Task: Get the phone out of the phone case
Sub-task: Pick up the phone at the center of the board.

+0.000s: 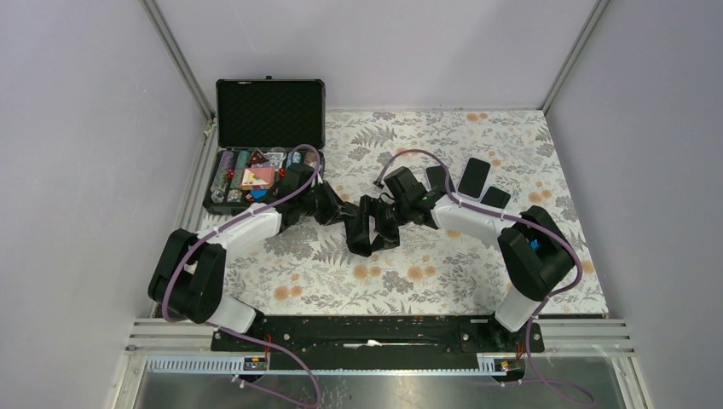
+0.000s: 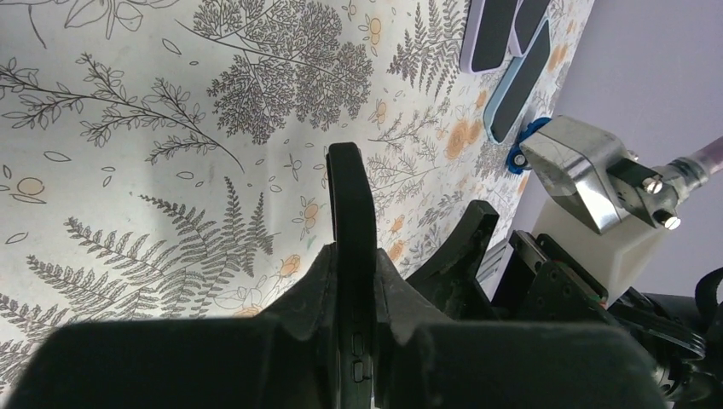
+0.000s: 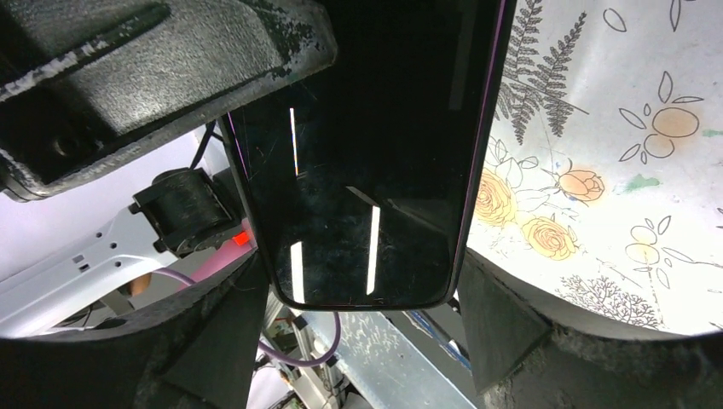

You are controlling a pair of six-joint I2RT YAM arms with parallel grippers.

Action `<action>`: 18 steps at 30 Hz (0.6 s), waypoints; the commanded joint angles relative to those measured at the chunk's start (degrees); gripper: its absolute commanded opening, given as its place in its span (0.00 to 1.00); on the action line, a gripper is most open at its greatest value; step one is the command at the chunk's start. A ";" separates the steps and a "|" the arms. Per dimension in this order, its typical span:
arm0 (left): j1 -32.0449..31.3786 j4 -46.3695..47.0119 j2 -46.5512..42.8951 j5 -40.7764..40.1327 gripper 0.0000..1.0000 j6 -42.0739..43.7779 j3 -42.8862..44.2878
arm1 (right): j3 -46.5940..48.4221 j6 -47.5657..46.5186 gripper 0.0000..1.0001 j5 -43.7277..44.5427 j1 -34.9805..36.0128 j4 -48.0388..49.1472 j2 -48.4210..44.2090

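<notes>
Black phone (image 3: 367, 153) | left gripper (image 2: 354, 260) clamped on its edge | right gripper (image 3: 362, 290) wide, gripping its sides | case indistinct

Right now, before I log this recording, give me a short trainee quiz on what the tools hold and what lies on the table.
1. True or false: the left tool is shut on the phone, gripping it across its thin edge.
2. How many spare phones lie flat beyond the right arm? A one, B three, C five.
3. Fill in: the open black box stands at the back ___ corner of the table.
Key: 1 true; 2 B; 3 left.
</notes>
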 commanded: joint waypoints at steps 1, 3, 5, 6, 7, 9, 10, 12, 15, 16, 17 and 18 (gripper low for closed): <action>0.25 3.92 -0.73 4.44 0.00 0.28 1.70 | 0.66 -2.18 0.80 1.98 0.37 4.96 -4.95; 0.61 4.44 -2.23 4.99 0.00 1.73 2.13 | -0.47 -4.33 0.98 4.37 0.30 5.93 -7.94; 1.43 4.46 -3.95 5.72 0.00 3.52 2.87 | -1.46 -6.64 1.00 5.50 0.03 7.29 -11.61; 2.10 4.50 -4.69 6.44 0.00 4.45 3.30 | -2.03 -7.31 1.00 5.63 -0.16 8.09 -13.14; 2.78 4.70 -5.40 7.53 0.00 5.26 3.78 | -2.70 -7.71 1.00 5.85 -0.48 9.21 -14.59; 4.13 5.34 -6.55 10.15 0.00 6.89 4.81 | -3.82 -7.74 1.00 6.15 -1.23 10.88 -17.44; 4.82 5.65 -7.04 11.75 0.00 7.59 5.67 | -4.62 -7.47 1.00 6.21 -1.79 12.96 -18.93; 6.00 6.03 -7.79 15.72 0.00 9.01 7.17 | -6.22 -5.33 1.00 7.82 -3.11 15.68 -21.87; 7.84 9.07 -9.32 22.17 0.00 9.39 9.03 | -8.94 -0.38 0.99 9.59 -5.88 20.96 -26.19; 8.42 10.57 -9.81 25.10 0.00 8.85 9.57 | -9.65 0.91 0.98 10.29 -6.61 23.07 -27.52; 8.88 12.12 -10.31 26.68 0.00 8.07 10.38 | -10.12 1.50 0.96 11.31 -7.08 24.01 -28.85; 9.31 13.94 -10.81 28.47 0.00 7.50 11.30 | -10.32 1.75 0.95 13.09 -7.23 24.25 -30.23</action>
